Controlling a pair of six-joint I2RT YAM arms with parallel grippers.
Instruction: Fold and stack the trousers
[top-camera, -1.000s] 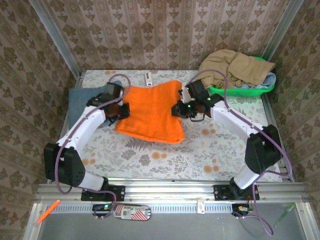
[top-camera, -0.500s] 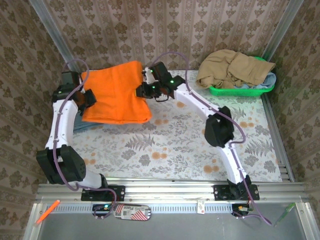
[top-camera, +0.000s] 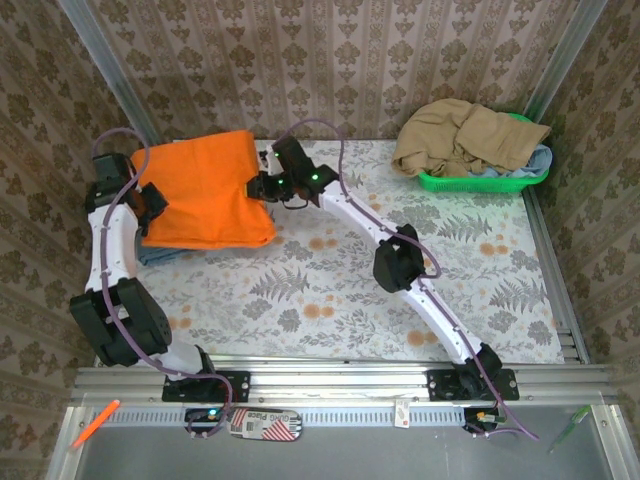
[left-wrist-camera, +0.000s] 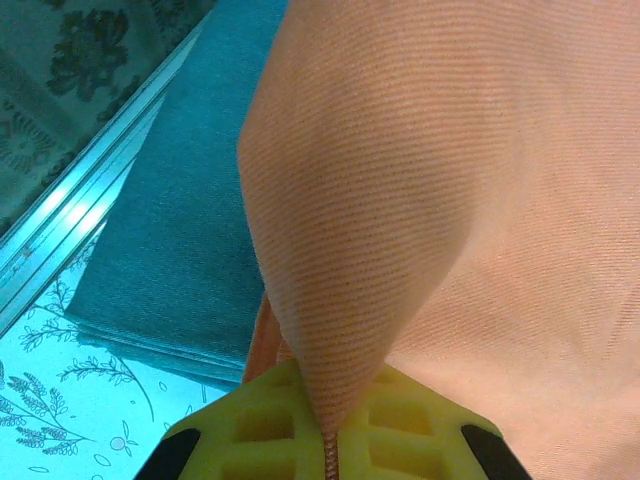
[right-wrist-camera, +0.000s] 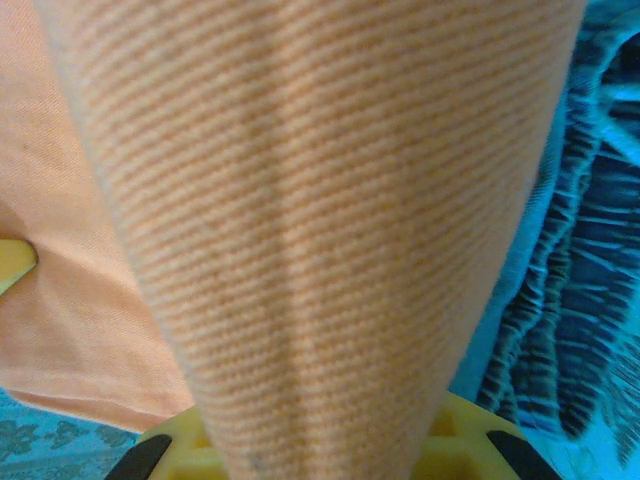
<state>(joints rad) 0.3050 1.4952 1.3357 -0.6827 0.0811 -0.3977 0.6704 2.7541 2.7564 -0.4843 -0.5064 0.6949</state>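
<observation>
Surveying the top camera: you have one pair of orange trousers (top-camera: 205, 190), folded to a rough rectangle, at the far-left corner of the table (top-camera: 330, 270). It lies over a blue-grey garment (top-camera: 160, 256) whose near edge shows below it.
Top camera, claws: the left gripper (top-camera: 152, 203) meets the cloth's left edge and the right gripper (top-camera: 262, 187) its right edge. Their closure is too small to read from here.
Top camera, count: one pair of trousers, one blue-grey garment, and tan and light-blue clothing heaped in one green basket (top-camera: 480, 182), well apart at far right. Two arms.
Left wrist camera: the left gripper (left-wrist-camera: 330, 440) is pinched tight, its yellow pads (left-wrist-camera: 250, 420) meeting on a ridge of the trousers (left-wrist-camera: 450, 180). The blue-grey garment (left-wrist-camera: 170, 230) lies flat beneath.
Right wrist camera: the trousers (right-wrist-camera: 320, 200) rise in a thick fold out of the right gripper (right-wrist-camera: 330, 460). The cloth hides the gap between the yellow pads (right-wrist-camera: 470, 445), but you may judge them closed on that fold. Ribbed blue-grey cloth (right-wrist-camera: 570, 250) shows to the right.
Handling, judged: light, soft and limp, with a woven grain that should not slip. Expect sag between the two holds, and layers that may slide apart.
Where to hold, judged: opposite side edges, pinching through every layer.
</observation>
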